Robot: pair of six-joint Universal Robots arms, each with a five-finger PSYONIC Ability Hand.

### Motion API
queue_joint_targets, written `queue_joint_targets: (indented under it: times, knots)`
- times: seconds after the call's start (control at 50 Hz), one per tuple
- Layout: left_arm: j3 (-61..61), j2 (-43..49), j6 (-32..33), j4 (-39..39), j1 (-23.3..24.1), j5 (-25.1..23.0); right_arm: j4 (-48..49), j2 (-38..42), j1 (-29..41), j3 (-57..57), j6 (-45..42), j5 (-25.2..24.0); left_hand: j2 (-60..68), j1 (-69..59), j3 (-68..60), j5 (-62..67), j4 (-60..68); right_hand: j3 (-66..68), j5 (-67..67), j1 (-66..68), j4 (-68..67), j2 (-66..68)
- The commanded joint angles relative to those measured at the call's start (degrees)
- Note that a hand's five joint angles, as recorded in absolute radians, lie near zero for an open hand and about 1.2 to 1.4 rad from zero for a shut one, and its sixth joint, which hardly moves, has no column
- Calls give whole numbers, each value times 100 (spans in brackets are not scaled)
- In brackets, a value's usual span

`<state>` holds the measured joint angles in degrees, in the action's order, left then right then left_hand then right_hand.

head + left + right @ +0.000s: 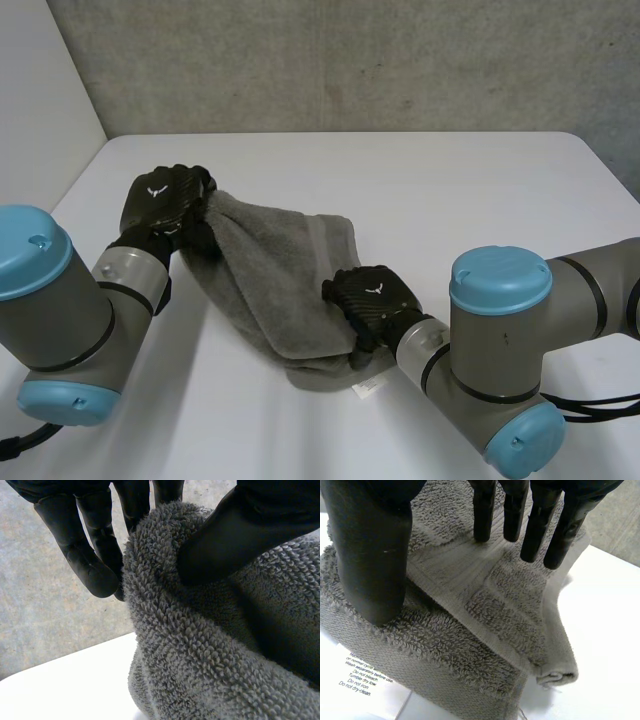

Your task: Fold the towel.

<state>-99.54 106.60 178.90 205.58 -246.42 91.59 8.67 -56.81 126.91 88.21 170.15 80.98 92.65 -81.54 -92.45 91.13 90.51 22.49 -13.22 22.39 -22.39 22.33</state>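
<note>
My left hand (165,200) pinches the far end of the grey looped-terry towel (270,285) between thumb and fingers. My right hand (375,295) presses straight fingers (540,535) on the folded near end, beside the printed care label (365,680), on the white table (470,190).

A white table (450,200) stretches wide and smooth, with rounded corners at its far edge. Right behind it runs a rough grey wall (350,60), speckled like concrete. At the left a plain pale panel (40,90) meets that wall.
</note>
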Motion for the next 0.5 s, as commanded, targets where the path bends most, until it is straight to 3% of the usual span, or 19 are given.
queue_joint_targets:
  times: [0.02,0.08,0.1,0.14,0.22,0.38,0.5]
  knots:
    - [5,10,-4,0,-3,-1,47,81,-8,-128,0,5,-1265,154,1245,-2113,-1051,2316,-2244,2326,-2327,2333]
    - [-4,10,-4,0,-12,-1,82,257,-8,-286,9,128,-1265,154,1245,-2113,-1051,4066,-3993,4075,-4076,4082]
    - [-4,10,-4,0,-12,-1,82,258,-8,-286,9,129,-1265,154,1245,-2113,-1051,4075,-4002,4084,-4085,4091]
    - [-4,10,-4,0,-12,8,187,258,-43,-426,9,304,-1265,154,1245,-2113,-1051,5745,-5673,5755,-5756,5762]
    - [-4,10,-4,-9,-12,8,267,117,-79,-541,-26,471,-1265,154,1245,-2113,-1051,5751,-5678,5761,-5761,5767]
    - [75,-78,48,-53,6,-36,126,-1052,-96,-664,-61,419,-1265,154,1245,-2113,-1051,5751,-5678,5761,-5761,5767]
    - [295,-464,57,-510,59,-168,-516,-1852,-307,-875,-676,-73,-1265,154,1245,-2113,-1051,5751,-5678,5761,-5761,5767]
